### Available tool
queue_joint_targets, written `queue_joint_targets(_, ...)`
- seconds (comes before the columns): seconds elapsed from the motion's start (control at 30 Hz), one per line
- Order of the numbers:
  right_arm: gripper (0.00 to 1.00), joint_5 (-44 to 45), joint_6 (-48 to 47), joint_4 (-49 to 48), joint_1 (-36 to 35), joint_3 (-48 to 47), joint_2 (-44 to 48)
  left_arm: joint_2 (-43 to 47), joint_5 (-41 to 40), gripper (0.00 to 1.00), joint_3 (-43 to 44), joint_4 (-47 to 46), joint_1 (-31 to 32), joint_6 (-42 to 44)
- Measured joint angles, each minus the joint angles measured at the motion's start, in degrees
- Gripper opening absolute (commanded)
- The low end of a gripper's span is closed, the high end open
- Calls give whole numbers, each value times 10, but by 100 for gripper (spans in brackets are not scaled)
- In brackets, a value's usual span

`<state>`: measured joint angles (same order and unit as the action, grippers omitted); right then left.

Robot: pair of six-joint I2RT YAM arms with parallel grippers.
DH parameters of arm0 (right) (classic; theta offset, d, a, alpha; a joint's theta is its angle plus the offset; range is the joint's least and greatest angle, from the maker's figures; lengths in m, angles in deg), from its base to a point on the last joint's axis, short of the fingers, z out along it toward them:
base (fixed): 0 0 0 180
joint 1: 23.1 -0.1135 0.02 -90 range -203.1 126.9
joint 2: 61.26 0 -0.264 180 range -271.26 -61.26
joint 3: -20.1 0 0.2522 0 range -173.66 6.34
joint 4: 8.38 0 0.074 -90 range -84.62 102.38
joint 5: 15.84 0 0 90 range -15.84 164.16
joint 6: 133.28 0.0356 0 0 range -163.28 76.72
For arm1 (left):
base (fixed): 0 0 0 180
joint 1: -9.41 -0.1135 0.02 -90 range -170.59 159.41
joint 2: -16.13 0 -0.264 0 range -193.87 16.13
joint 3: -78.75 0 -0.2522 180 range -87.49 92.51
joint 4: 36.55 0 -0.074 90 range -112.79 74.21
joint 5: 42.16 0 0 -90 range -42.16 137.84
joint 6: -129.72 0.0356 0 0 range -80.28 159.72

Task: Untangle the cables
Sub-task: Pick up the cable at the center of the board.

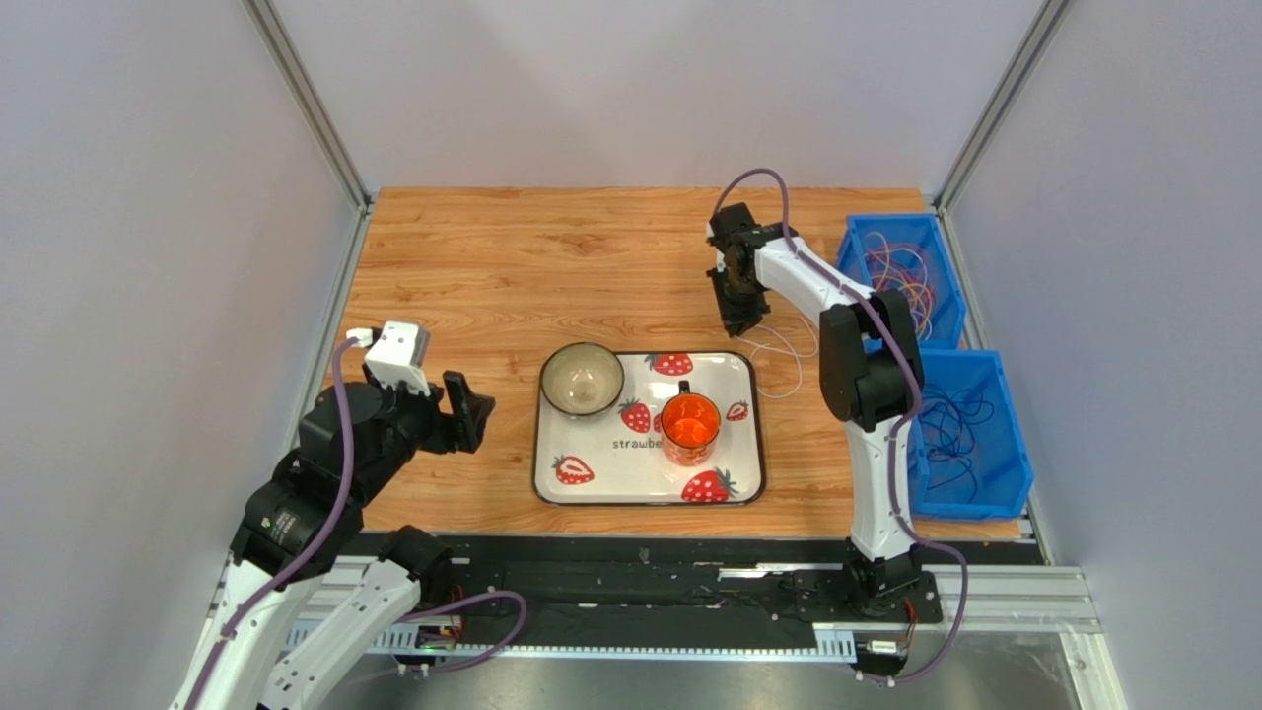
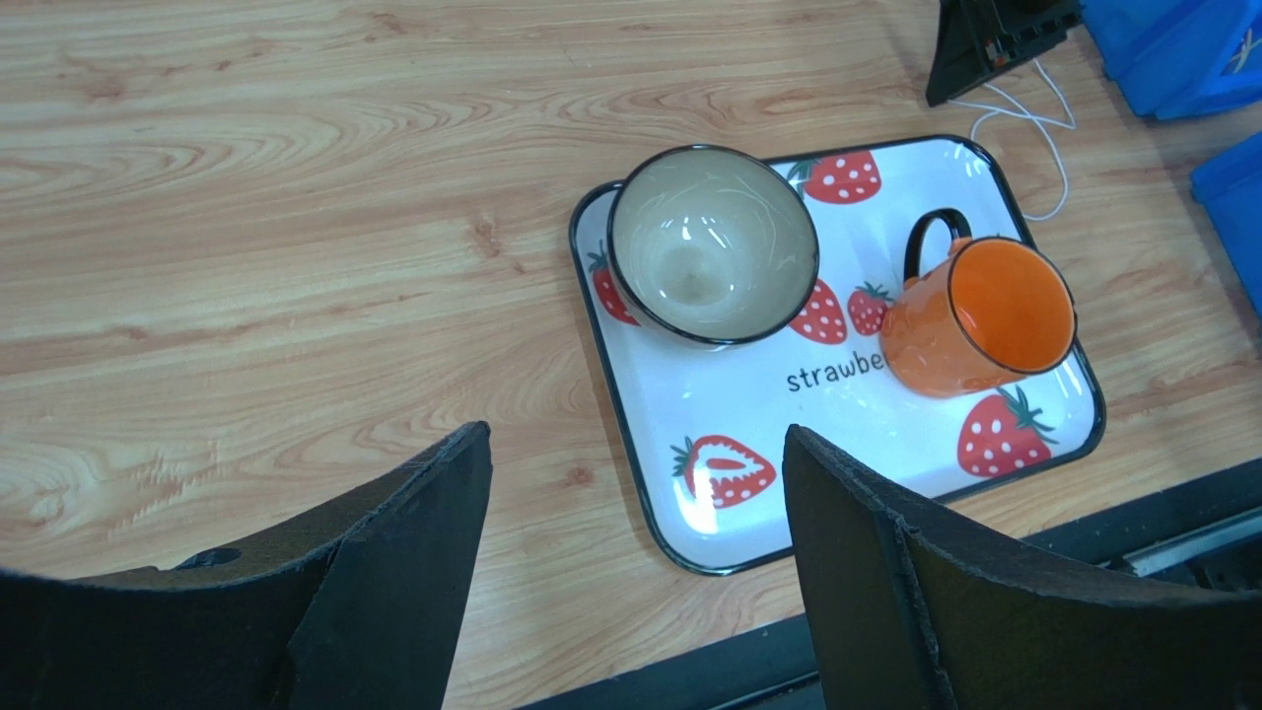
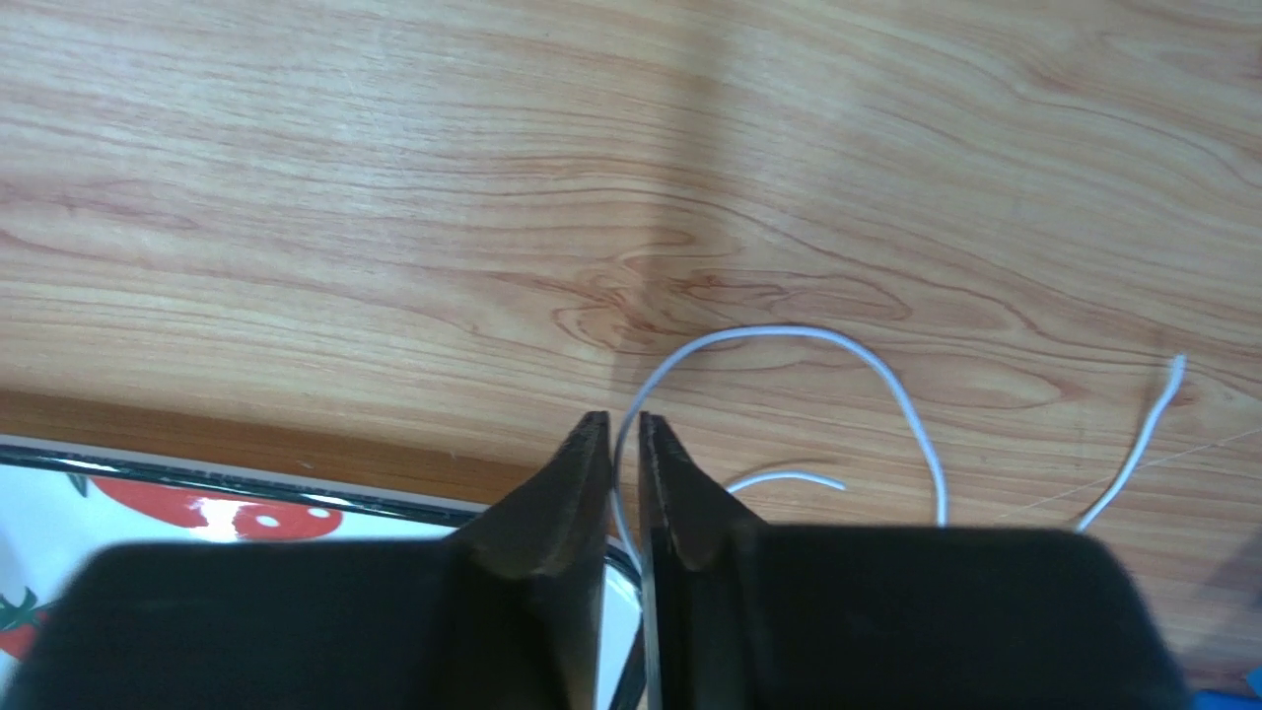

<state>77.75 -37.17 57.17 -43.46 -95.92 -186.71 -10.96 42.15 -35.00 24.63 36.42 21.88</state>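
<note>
Just beyond the far right corner of the tray (image 1: 630, 477), a white cable (image 3: 800, 337) is clamped by the right gripper (image 3: 624, 432), seemingly to be untangled on the table, apart from the cables (image 1: 896, 274) heaped in the far-right blue bin (image 1: 889, 222), while the left gripper (image 2: 634, 444) is held wide apart at the near left.

I lose the thin white cable (image 3: 785, 337) where it runs between the right gripper's (image 3: 624, 429) black fingers (image 3: 571, 488); the strawberry-printed white tray (image 3: 45, 511) is cropped by the frame edge, and the coloured wire loops (image 1: 901, 274) in the far blue plastic bin (image 1: 893, 222) blur together.
</note>
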Motion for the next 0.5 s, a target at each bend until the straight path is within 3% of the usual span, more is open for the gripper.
queue_joint_targets(0.03,0,-2,2,0,-4,-3,-2,0,0,80,0,0,0,0)
queue_joint_targets(0.27,0,-12,16,10,-11,-24,-7,0,0,80,0,0,0,0)
queue_joint_targets(0.5,0,-43,24,44,-11,-121,2,0,0,80,0,0,0,0)
